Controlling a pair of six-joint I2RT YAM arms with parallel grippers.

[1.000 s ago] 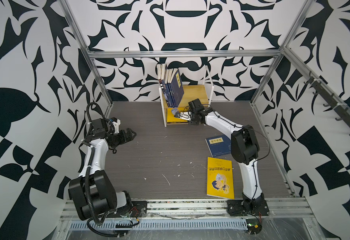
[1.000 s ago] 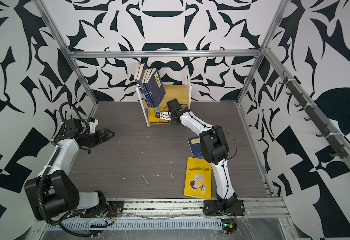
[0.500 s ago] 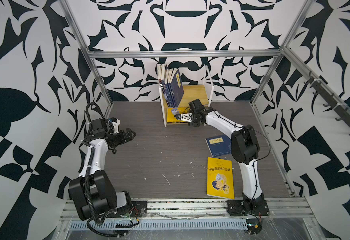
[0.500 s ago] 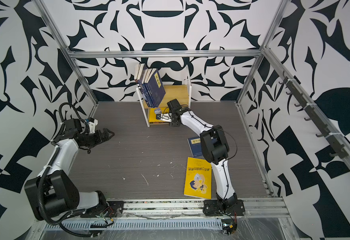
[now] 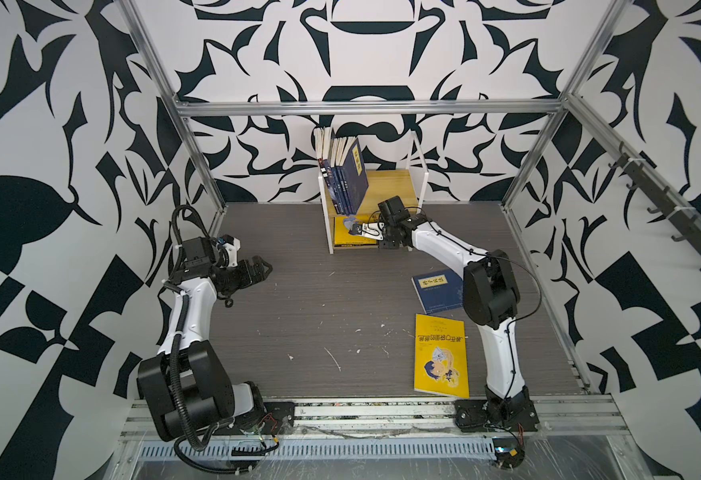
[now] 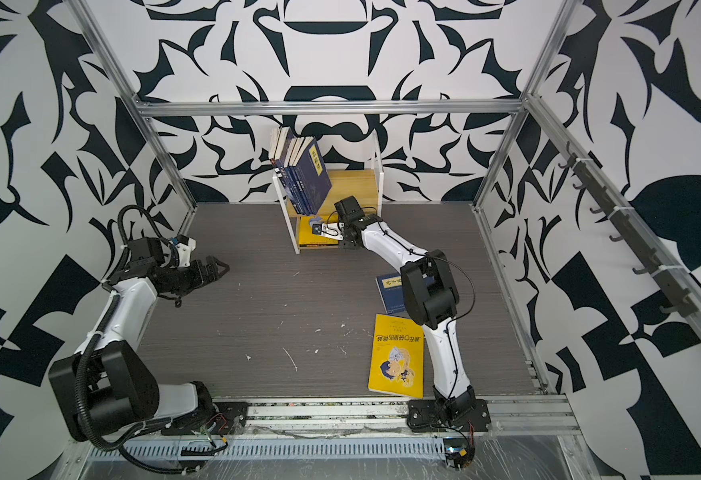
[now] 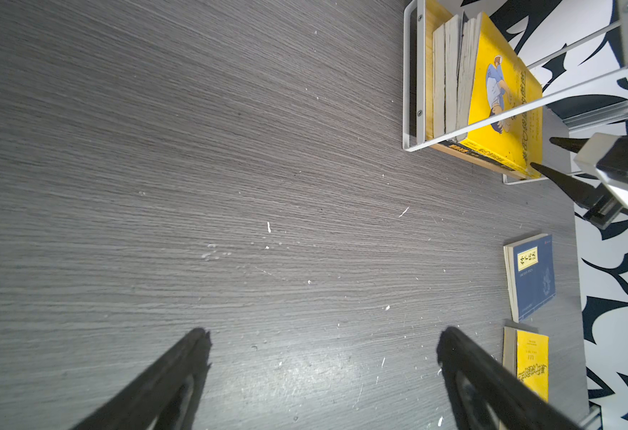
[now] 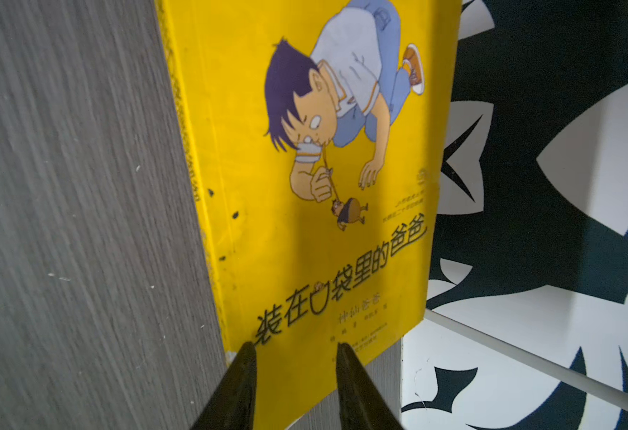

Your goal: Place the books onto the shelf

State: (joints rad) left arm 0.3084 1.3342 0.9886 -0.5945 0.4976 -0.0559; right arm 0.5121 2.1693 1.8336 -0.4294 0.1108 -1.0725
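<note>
Little has changed in a second: we find the right gripper (image 5: 353, 228) still at the lower tier of the shelf (image 5: 390, 183), midway along the back edge of the worktop (image 5: 298, 311). Its jaws are narrowly parted and clamp nothing, its tips at the edge of the yellow cartoon book (image 8: 305, 242) lying flat there. Navy books (image 5: 350, 178) lean on the upper tier. A navy book (image 5: 438, 291) and a second yellow book (image 5: 440, 357) lie toward the right edge. The left gripper (image 5: 264, 267) hovers wide open near the left edge.
</note>
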